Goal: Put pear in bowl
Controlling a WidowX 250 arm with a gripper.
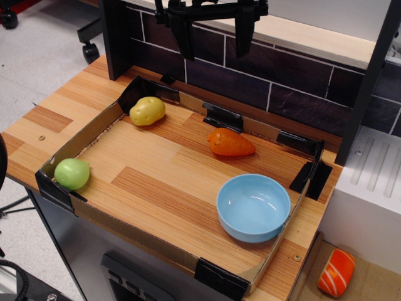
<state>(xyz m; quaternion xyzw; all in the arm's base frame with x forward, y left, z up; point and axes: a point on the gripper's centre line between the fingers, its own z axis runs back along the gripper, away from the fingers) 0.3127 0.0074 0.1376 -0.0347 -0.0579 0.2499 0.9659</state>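
Nearest the camera, the bowl [254,207] sits in the front right corner of the cardboard-walled tray [156,241] on the bench [37,122], and it holds nothing, so no part of the job looks done yet. The pear [71,174] lies in the tray's front left corner, touching or very nearly touching the low wall, well apart from the bowl. Its long axis seems to run roughly left to right along the tray floor, with a slightly narrower end toward the right, though the taper is faint and hard to be sure of. Farther back the carrot [230,143] lies across the middle, tip to the right, and the potato [147,111] rests near the back left corner. Farthest off, the claw [214,32] hangs high above the back wall, fingers spread wide and empty. Reaching, gripping, carrying and dropping all remain.
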